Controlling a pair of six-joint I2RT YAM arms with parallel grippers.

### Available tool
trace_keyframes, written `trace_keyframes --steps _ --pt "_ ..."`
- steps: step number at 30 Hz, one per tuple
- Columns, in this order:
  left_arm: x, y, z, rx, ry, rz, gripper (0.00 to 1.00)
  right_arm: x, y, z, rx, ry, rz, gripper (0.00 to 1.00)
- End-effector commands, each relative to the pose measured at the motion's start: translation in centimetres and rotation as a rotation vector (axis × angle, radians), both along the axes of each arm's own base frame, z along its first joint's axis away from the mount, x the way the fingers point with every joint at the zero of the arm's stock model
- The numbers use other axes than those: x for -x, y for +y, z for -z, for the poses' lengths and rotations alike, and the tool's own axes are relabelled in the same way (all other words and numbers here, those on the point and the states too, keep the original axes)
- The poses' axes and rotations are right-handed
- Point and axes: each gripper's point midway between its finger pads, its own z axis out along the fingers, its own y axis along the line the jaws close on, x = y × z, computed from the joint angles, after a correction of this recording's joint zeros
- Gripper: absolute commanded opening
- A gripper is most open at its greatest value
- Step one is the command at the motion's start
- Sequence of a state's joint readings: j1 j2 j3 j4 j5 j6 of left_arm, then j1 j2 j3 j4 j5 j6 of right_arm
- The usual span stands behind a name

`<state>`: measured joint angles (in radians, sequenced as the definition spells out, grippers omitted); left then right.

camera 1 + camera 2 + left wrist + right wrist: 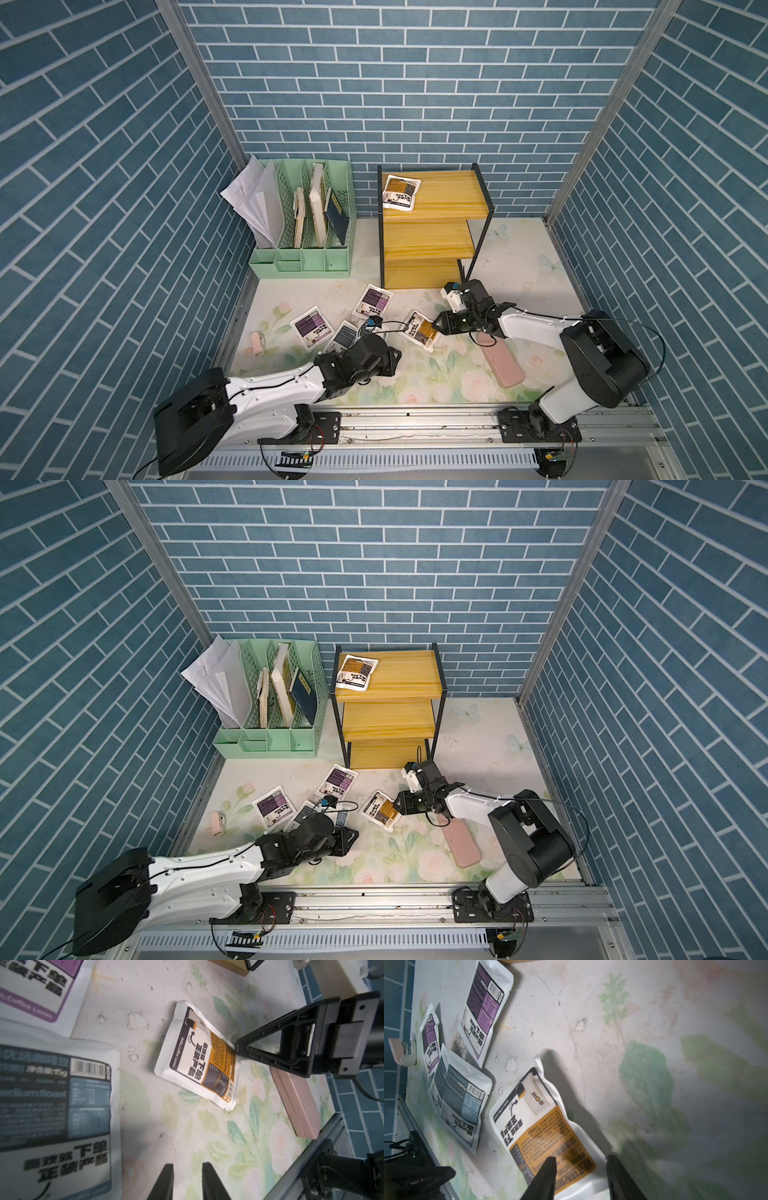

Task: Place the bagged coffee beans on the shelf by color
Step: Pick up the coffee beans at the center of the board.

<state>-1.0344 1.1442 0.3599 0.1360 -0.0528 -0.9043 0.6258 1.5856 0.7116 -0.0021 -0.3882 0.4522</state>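
The shelf (432, 245) stands at the back with one orange-brown bag (401, 191) on its top board. On the table lie two purple bags (372, 302) (312, 326), two blue-grey bags (343, 336) and an orange-brown bag (419, 330). My right gripper (581, 1160) is open, its fingers straddling a corner of that orange-brown bag (542, 1126). My left gripper (188, 1164) hovers low over bare table beside the blue-grey bags (56, 1105), its fingers a narrow gap apart with nothing between them. In both top views the left wrist hides part of the blue-grey bags.
A mint green file organizer (303, 224) with papers and books stands left of the shelf. A pink oblong case (500, 361) lies under the right arm. A small pink object (257, 343) sits at the table's left edge. Blue brick walls enclose three sides.
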Motion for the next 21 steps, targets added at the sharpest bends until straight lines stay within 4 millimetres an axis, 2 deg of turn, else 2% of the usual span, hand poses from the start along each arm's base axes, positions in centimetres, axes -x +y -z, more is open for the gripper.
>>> trace_keyframes --steps 1,3,6,13,17,21 --pt "-1.8 -2.0 -1.4 0.026 -0.072 -0.003 0.27 -0.6 1.3 -0.5 -0.044 -0.031 -0.053 0.44" --pt "-2.2 -2.4 -0.5 0.003 -0.061 0.002 0.25 -0.3 1.0 -0.2 -0.041 -0.02 -0.047 0.45" --pt "-2.9 -3.0 0.2 -0.022 -0.062 0.006 0.24 -0.2 0.1 -0.1 -0.019 -0.028 -0.011 0.54" --pt "-5.3 -1.8 1.0 -0.065 -0.065 -0.046 0.19 -1.9 -2.6 -2.6 -0.211 -0.022 0.134 0.64" --pt "-6.0 -1.6 1.5 -0.068 -0.06 -0.056 0.18 -1.4 -2.5 -2.3 -0.262 0.053 0.147 0.65" --pt "-6.2 -1.8 2.7 -0.094 -0.039 -0.048 0.17 -0.4 -2.5 -0.5 -0.262 0.136 0.165 0.56"
